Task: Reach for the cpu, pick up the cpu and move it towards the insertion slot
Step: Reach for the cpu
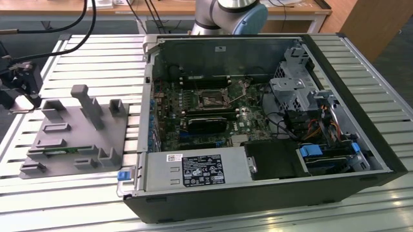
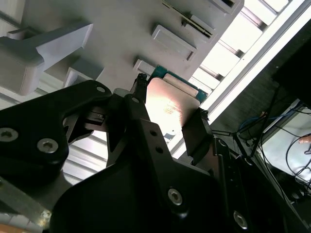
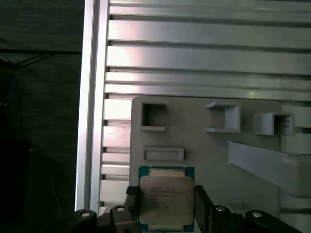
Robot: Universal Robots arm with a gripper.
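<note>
The cpu (image 3: 165, 200) is a flat square chip with a silvery top and a green rim. It sits between the two black fingers (image 3: 130, 206) of my gripper (image 3: 165, 213), which press on its opposite edges. In the second wrist view the cpu (image 2: 171, 108) reflects light between the same fingers (image 2: 198, 130). In the exterior view my gripper (image 1: 24, 99) hangs at the far left, over the left end of the grey fixture (image 1: 71, 140). The insertion slot (image 1: 212, 99), a square metal-framed socket, lies on the motherboard inside the open computer case, far to the exterior view's right of the gripper.
The grey fixture (image 3: 218, 145) carries raised blocks, pockets and a thin green circuit strip (image 1: 61, 151). The black computer case (image 1: 258, 193) lies open with tall walls, a power supply (image 1: 193, 171), drive cages and cables. The slatted metal table (image 1: 96, 63) ends just left of the gripper.
</note>
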